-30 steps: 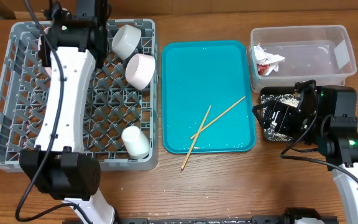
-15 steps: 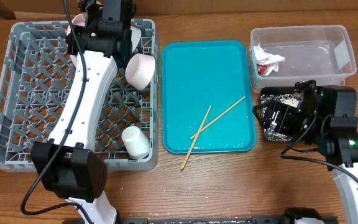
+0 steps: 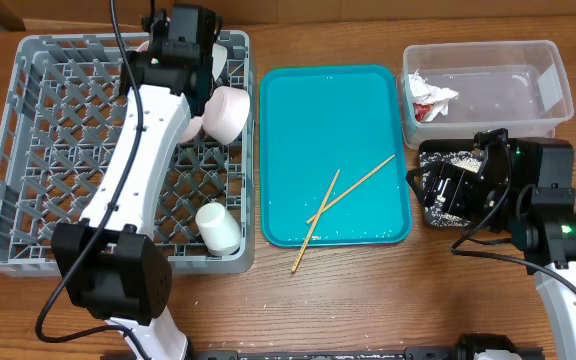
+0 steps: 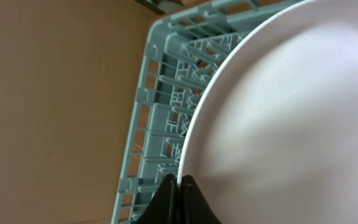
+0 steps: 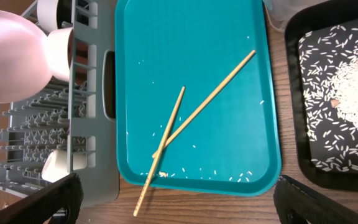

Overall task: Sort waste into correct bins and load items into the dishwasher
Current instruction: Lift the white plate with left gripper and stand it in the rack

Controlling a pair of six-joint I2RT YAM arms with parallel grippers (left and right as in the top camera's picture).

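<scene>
My left gripper (image 4: 180, 182) is shut on the rim of the pale pink plate (image 4: 278, 112), held over the back middle of the grey dishwasher rack (image 3: 28, 150). A white bowl (image 3: 226, 112) and a small cup (image 3: 218, 228) lie in the rack. Two wooden chopsticks (image 3: 353, 187) lie crossed on the teal tray (image 3: 308, 110), one sticking out over its front edge. My right gripper (image 5: 179, 202) hangs open and holds nothing, above the black tray (image 3: 446, 155) of rice grains. The red-and-white wrapper (image 3: 431, 97) sits in the clear tub (image 3: 508, 80).
A few rice grains (image 5: 241, 176) are scattered along the teal tray's near edge. My left arm (image 3: 138, 170) stretches across the rack from front to back. Bare wooden table (image 3: 368, 300) runs along the front.
My left arm has swung right along the back of the rack with the plate, from the back left to the back middle, and now covers the rear bowl. The right arm has not moved.
</scene>
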